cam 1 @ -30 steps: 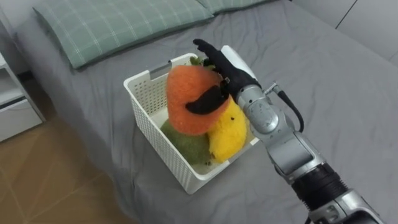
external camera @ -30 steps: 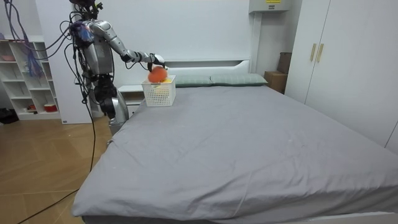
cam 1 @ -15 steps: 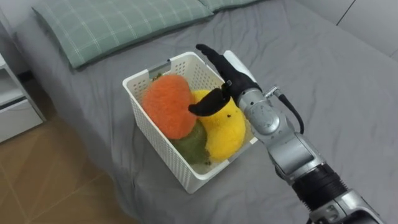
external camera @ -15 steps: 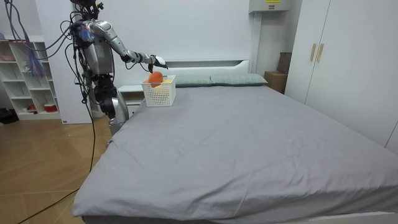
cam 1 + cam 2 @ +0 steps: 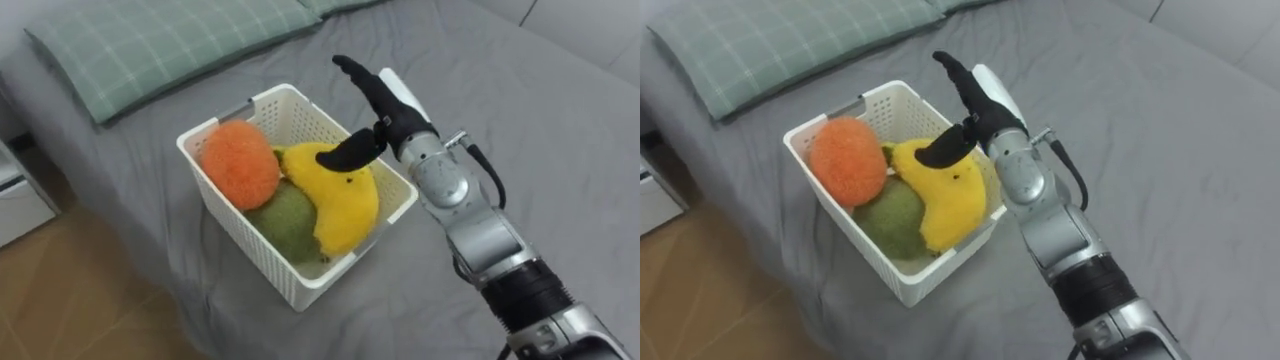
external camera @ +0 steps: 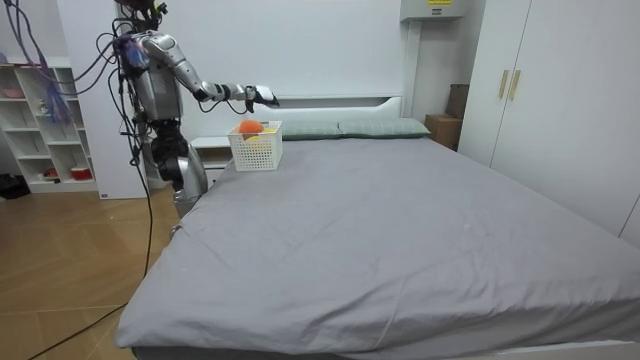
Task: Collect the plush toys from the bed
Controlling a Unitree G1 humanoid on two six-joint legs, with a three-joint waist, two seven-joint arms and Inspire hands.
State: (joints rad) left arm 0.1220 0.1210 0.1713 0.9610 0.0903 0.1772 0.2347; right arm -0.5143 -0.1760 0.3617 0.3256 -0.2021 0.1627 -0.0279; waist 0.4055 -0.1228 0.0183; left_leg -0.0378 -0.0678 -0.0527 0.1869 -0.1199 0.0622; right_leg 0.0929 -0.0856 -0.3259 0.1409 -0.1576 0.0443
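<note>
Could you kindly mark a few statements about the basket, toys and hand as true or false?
The round orange plush toy lies inside the white perforated plastic basket. True.
The right hand is shut on the yellow plush toy. False: its fingers are straight, holding nothing, above the basket.
A green checked pillow lies beyond the basket. True.
The basket stands on that pillow. False: it stands on the grey bed sheet.
</note>
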